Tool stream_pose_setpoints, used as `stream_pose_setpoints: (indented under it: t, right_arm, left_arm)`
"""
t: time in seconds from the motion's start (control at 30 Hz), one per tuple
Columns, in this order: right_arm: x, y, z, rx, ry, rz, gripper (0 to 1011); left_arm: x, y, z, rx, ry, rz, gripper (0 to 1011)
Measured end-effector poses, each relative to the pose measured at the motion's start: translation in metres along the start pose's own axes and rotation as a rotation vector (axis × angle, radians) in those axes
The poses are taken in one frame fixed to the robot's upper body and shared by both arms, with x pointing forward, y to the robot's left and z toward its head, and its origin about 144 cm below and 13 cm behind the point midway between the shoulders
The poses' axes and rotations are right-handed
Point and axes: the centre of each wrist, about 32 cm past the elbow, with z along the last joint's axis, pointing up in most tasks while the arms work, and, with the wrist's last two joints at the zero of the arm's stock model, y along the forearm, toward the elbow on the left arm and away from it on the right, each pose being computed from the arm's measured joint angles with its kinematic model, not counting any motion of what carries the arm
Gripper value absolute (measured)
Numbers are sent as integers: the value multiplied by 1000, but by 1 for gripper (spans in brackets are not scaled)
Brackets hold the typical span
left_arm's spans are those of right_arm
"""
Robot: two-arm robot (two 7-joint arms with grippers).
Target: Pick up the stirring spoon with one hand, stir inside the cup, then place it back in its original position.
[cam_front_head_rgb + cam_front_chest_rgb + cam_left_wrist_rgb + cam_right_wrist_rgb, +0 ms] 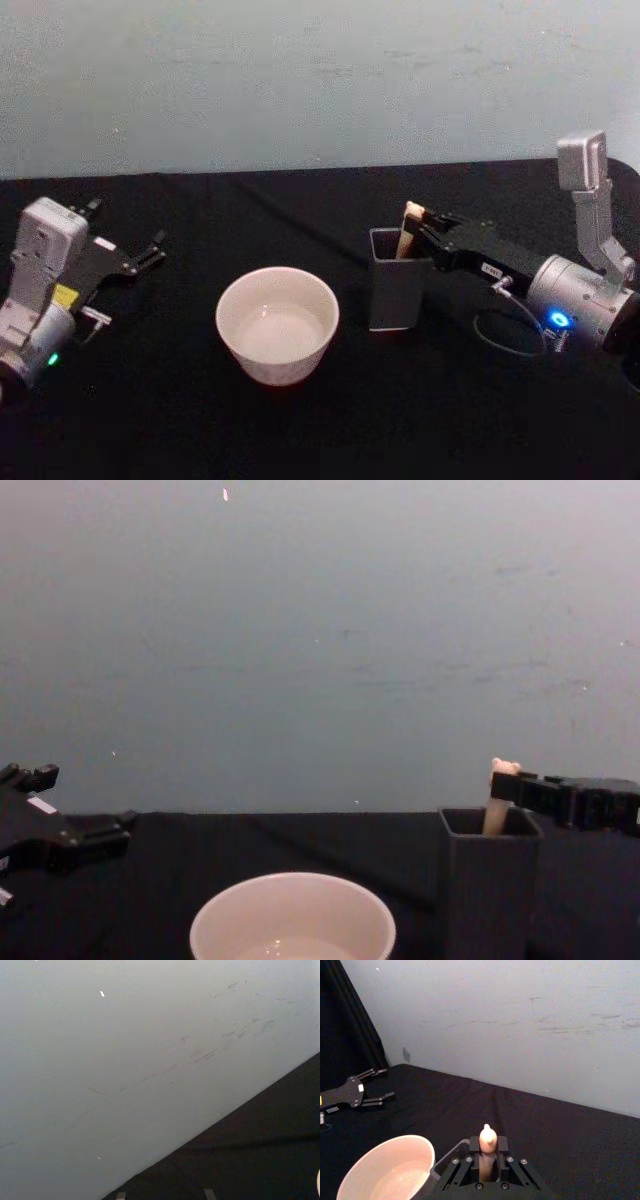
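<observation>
With the spoon [410, 228] standing upright in the grey holder [393, 292], my right gripper [488, 1152] clamps its handle; the cup [277, 322] waits just left (left gripper [150, 252] open, idle).

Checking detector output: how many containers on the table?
2: the cup at centre, and the dark holder to its right, with the stirring spoon inside, held by the right pincer.

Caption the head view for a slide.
Right gripper closed on the stirring spoon standing in the grey holder, beside the cup; left gripper idle.
</observation>
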Motion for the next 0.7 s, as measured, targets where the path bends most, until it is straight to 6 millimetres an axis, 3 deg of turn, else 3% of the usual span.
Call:
stream_pose_setpoints:
  t: [0.57, 0.7]
  right_arm:
    - [0, 0, 0, 1, 0, -2, 207]
    - [0, 0, 0, 2, 0, -2, 321]
  left_arm:
    - [0, 0, 0, 0, 0, 0, 1001]
    - [0, 0, 0, 0, 0, 0, 1002]
